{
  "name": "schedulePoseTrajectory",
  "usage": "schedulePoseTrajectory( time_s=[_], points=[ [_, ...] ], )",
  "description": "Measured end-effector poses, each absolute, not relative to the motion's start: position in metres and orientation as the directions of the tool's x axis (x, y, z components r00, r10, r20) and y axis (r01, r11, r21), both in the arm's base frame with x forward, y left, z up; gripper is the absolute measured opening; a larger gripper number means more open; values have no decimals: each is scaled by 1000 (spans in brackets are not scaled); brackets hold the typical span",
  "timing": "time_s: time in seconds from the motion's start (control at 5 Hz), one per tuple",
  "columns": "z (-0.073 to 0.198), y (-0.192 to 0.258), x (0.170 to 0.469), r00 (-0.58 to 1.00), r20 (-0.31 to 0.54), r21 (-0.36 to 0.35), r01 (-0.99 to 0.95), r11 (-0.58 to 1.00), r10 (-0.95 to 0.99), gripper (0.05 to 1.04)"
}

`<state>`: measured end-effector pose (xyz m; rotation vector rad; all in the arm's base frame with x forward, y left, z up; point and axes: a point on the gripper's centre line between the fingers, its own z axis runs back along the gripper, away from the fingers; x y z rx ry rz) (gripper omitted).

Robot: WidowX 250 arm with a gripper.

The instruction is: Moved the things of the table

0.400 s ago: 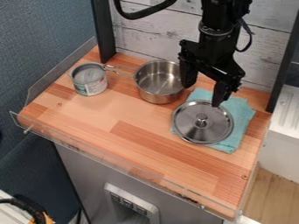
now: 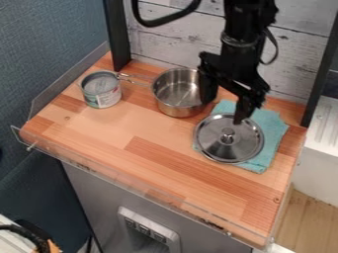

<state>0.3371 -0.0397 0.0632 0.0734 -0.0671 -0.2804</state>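
Black hand (image 2: 222, 110) has shifted slightly left and lower, open and empty, by pot (image 2: 173, 96) at far side and lid (image 2: 228, 148) on teal cloth (image 2: 271, 126) at right; can (image 2: 101, 90) far left; nothing on worktop (image 2: 99, 128) moved; we judge hand still aligning

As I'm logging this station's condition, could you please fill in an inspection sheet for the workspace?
Surface: wooden countertop, transparent guard along its front edge
Job's things: metal saucepan uncovered; its lid on a teal cloth, knob up; tin can by the saucepan's handle
Clutter: nothing seen
Hand: open, above the saucepan's right side and the lid's far edge
Cables: black cable loops beside the arm
Surroundings: whitewashed plank wall behind
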Motion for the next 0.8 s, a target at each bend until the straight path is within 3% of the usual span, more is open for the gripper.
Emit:
schedulePoseTrajectory(
  time_s=[0.4,0.8],
  points=[
    [52,-18,377,972,41,119,226,967,-232,1001],
    [30,7,388,985,-21,172,173,970,-172,1001]
  ],
)
